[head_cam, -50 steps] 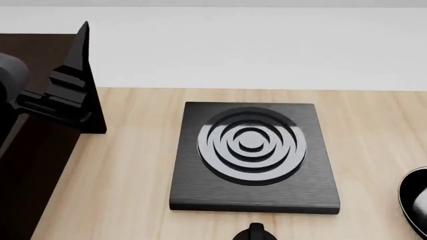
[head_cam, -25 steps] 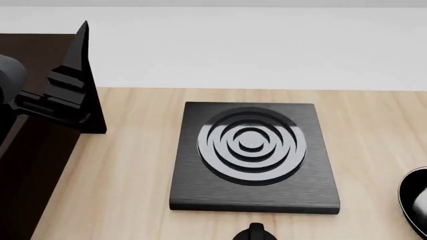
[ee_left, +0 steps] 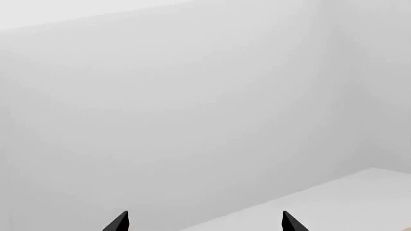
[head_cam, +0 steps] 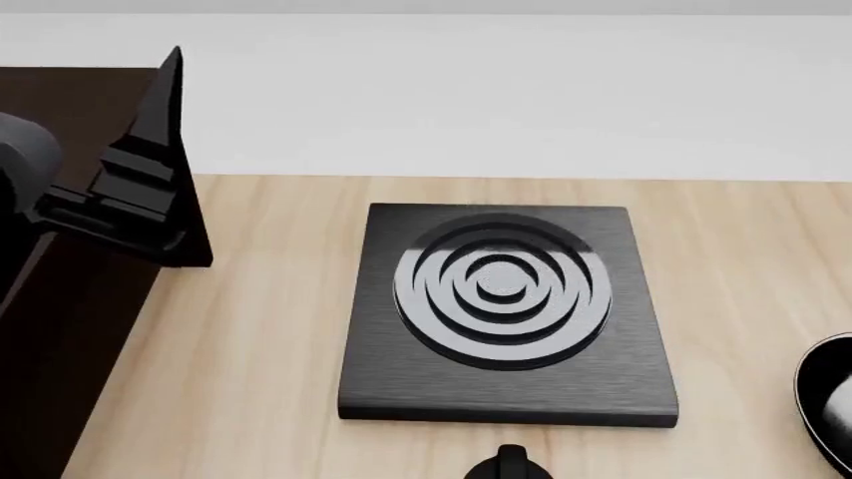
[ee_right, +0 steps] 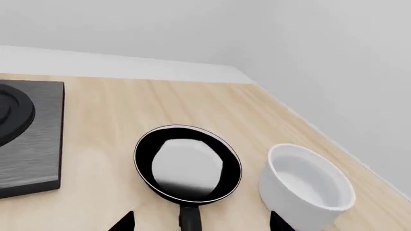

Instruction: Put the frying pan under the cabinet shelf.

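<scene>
the frying pan [ee_right: 187, 164] sits flat on the light wooden counter [ee_right: 115, 110], handle toward the right wrist camera. it lies between the square black plate [ee_right: 26, 139] with concentric rings and the white round bowl [ee_right: 309, 185], near the bowl but not touching it. in the head view only an edge of the pan shows, at the right border of the frame, well apart from the plate's centre.

right gripper [ee_right: 200, 222]: only two dark fingertips are visible at the frame's lower edge, spread wide on either side of the pan handle, holding nothing. this alignment with the handle reads as an approach for a grasp, in my judgement.

left gripper [ee_left: 204, 222]: two fingertips well apart, nothing between them, facing a blank pale wall. in the head view the left arm is raised in front of the cabinet shelf [head_cam: 67, 329] at the left side, apparently parked clear of the work.

the cabinet shelf is a dark, nearly black structure of flat boards at the far left of the counter, with the plate between it and the pan. its lower opening cannot be seen in these views.

assessment: the task is at its start and the pan is not yet lifted. carrying it to the shelf will require crossing over or around the plate. the short handle offers little purchase, so the pan may tilt if it is gripped near the end.
</scene>
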